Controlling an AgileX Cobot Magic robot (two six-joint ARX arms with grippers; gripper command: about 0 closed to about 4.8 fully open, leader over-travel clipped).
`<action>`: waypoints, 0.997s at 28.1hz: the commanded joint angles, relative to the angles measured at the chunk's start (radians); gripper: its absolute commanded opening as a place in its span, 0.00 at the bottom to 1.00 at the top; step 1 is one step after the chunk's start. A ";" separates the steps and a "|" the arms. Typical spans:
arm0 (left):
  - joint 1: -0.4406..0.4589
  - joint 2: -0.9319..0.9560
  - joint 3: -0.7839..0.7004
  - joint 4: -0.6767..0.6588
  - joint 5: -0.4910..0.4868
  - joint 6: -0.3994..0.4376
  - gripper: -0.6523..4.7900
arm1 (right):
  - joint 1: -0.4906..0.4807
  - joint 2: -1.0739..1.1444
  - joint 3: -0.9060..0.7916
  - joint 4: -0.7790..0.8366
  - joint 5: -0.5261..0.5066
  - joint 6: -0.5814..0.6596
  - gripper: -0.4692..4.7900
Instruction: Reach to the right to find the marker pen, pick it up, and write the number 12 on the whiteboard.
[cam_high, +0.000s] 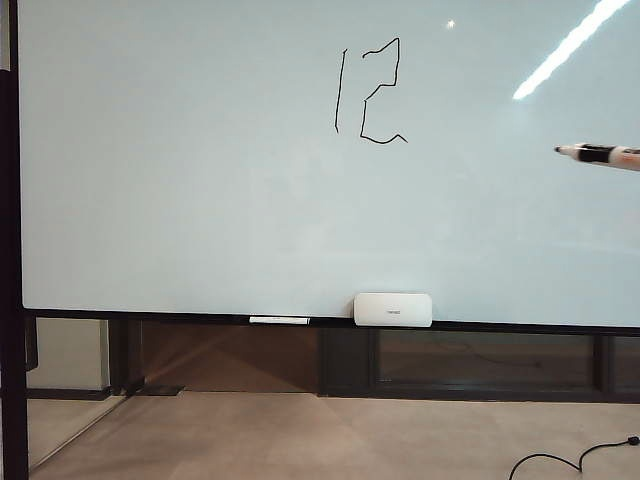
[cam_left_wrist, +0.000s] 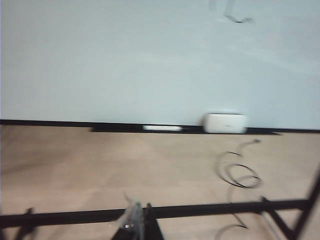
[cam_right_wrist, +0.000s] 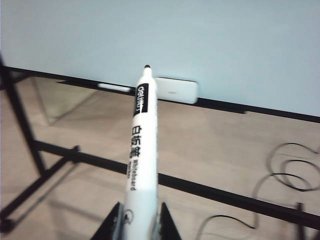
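Nearest in the right wrist view, the right gripper (cam_right_wrist: 136, 222) has its two dark fingers (cam_right_wrist: 111, 225) pressed on both sides of the marker pen (cam_right_wrist: 140, 150), so it is clamped on the pen. The pen is white with black print and its dark tip points toward the whiteboard (cam_right_wrist: 200, 35). In the exterior view only the front part of the pen (cam_high: 598, 154) enters from the right edge. It lies almost level, the tip points left, and it is well apart from the number 12 (cam_high: 368, 90), to the right of it and a little lower.

The left gripper (cam_left_wrist: 136, 227) shows only as blurred tips at the edge of the left wrist view. They look close together with nothing between them, but I cannot tell for sure how the jaws stand.

Farther out there is the light floor (cam_high: 300, 430), with a black cable (cam_high: 570, 458) lying on it at the right.

Farthest is the whiteboard (cam_high: 200, 180). The number 12 is written in thin black strokes in its upper middle part. On the bottom rail (cam_high: 150, 318) a white rounded box (cam_high: 393, 309) stands, and a long thin white bar (cam_high: 279, 320) lies just left of it.
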 joint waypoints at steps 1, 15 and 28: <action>0.000 0.000 0.002 0.000 -0.096 0.003 0.11 | 0.000 0.001 0.005 0.020 0.143 -0.009 0.08; 0.000 0.000 0.002 -0.031 -0.058 0.004 0.11 | 0.000 0.000 0.005 0.016 0.130 -0.009 0.08; 0.000 0.000 0.002 -0.032 -0.065 -0.004 0.11 | 0.000 0.000 0.005 0.013 0.277 -0.009 0.08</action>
